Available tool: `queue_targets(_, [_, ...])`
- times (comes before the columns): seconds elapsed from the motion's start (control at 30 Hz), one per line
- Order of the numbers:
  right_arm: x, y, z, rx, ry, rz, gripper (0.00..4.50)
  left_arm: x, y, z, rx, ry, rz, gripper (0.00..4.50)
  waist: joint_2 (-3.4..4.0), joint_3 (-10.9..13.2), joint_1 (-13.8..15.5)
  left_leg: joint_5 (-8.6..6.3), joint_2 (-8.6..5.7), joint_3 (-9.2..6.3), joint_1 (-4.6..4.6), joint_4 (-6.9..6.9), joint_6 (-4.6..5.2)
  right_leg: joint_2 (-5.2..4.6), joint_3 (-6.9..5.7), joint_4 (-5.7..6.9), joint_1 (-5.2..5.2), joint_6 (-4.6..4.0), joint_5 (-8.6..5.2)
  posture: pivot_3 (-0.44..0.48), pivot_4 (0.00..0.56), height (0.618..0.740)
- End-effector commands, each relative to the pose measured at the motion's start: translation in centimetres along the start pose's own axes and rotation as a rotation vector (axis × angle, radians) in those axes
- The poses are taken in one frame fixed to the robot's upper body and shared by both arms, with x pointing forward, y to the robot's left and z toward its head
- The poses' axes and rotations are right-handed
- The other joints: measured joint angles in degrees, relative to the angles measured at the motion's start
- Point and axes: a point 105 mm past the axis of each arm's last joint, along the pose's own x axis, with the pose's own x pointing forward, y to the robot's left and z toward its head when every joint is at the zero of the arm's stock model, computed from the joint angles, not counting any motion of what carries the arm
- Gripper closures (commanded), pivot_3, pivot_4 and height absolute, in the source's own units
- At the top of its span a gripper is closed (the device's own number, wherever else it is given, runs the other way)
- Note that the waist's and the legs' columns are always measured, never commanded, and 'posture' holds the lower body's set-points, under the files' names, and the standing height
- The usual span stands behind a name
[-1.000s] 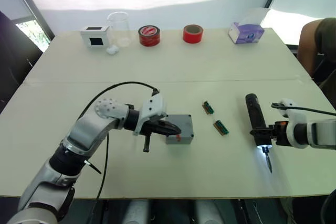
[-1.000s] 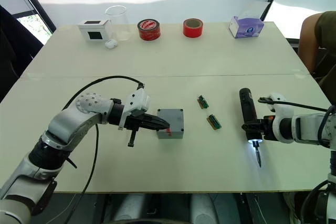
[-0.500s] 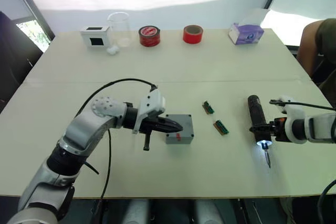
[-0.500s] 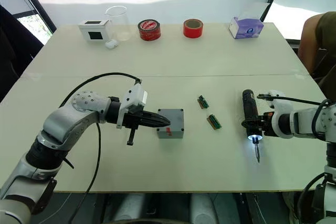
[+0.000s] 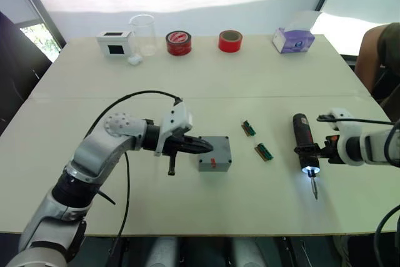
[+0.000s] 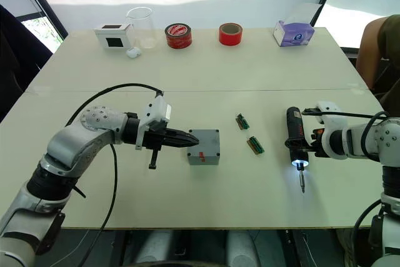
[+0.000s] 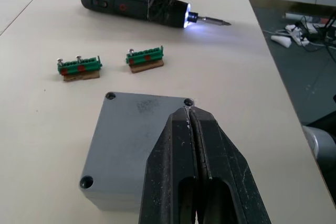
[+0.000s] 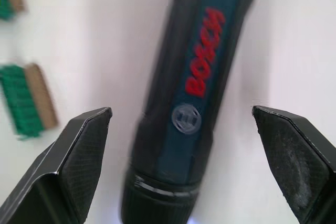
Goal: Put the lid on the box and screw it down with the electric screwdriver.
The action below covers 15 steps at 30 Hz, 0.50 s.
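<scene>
Box: we see the grey box (image 5: 214,154) mid-worktop (image 5: 187,79), the lid (image 7: 137,135) sitting flush on top, corner screw holes visible, red mark on the near side face.
Left end effector: the left end effector (image 7: 191,116) has its fingers pressed together, nothing between them; tips are over the lid's near edge, on the box's left side. We can't tell whether they touch it.
Right end effector: the right end effector (image 8: 184,145) is wide open, one finger on each side of the electric screwdriver's body, gaps visible on both sides, so no grip.
Screwdriver: the electric screwdriver (image 6: 292,139) lies flat on the worktop, well right of the box, bit toward the near edge, tip light on.
Circuit strips: we count two small green strips (image 5: 255,140) lying between box and screwdriver, apart from both.
Far edge: white box with dark window (image 5: 114,42), clear beaker (image 5: 142,33), two red tape rolls (image 5: 179,42), purple tissue box (image 5: 292,39), in a row.
Person: an arm (image 5: 375,54) at the far right edge.
</scene>
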Motion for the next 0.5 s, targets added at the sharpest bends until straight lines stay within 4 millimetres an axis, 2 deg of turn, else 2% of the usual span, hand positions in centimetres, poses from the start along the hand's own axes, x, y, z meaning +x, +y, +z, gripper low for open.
queue_targets(0.03, [-1.8, 1.3, 2.7, -0.112, -0.112, 0.021, 0.01, -1.2, 1.3, 1.1, 0.041, -0.021, 0.064, 4.50, 0.00, 0.0, 0.1, 0.00, 0.00, 0.00, 0.00, 0.00, 0.00, 0.00, 0.00, 0.00, 0.00, 0.00, 0.00, 0.000, 0.150, 0.740])
queue_targets(0.13, [-2.9, 4.2, 5.4, -0.282, -0.272, 0.104, 0.01, -2.8, 4.4, 0.6, 0.010, -0.018, 0.205, 4.50, -0.01, 0.0, 0.1, 0.00, 0.00, 0.00, 0.00, 0.01, 0.00, -0.01, 0.00, 0.00, 0.00, 0.00, 0.00, 0.000, 0.150, 0.740])
queue_targets(0.2, [-3.3, 6.7, 6.0, -0.388, -0.359, 0.193, 0.01, -3.5, 5.5, -0.1, -0.013, -0.008, 0.253, 4.50, 0.00, 0.0, 0.0, 0.00, 0.00, 0.00, 0.00, 0.02, 0.00, 0.00, -0.02, 0.03, -0.02, 0.01, 0.00, 0.000, 0.150, 0.740])
queue_targets(0.27, [-3.2, 10.2, 4.4, -0.505, -0.369, 0.352, 0.01, -3.8, 6.1, -2.1, 0.014, 0.103, 0.303, 4.50, -0.01, 0.0, -0.1, -0.02, 0.00, 0.00, 0.00, 0.02, 0.04, 0.02, -0.02, 0.02, -0.03, 0.02, 0.00, 0.000, 0.150, 0.740])
queue_targets(0.33, [-2.9, 13.0, 1.5, -0.658, -0.327, 0.474, 0.01, -3.6, 5.8, -3.8, 0.050, 0.201, 0.305, 4.50, -0.01, 0.0, -0.1, -0.05, 0.01, 0.00, -0.01, 0.01, 0.08, 0.02, -0.01, 0.01, -0.04, 0.02, -0.01, 0.000, 0.150, 0.740])
queue_targets(0.5, [-1.0, 15.5, -3.2, -0.794, -0.198, 0.569, 0.01, -2.4, 4.1, -4.3, 0.022, 0.185, 0.233, 4.50, -0.09, 0.0, 0.2, -0.07, -0.05, 0.00, -0.11, 0.20, 0.11, -0.09, 0.01, 0.03, -0.04, 0.05, 0.02, 0.000, 0.150, 0.740])
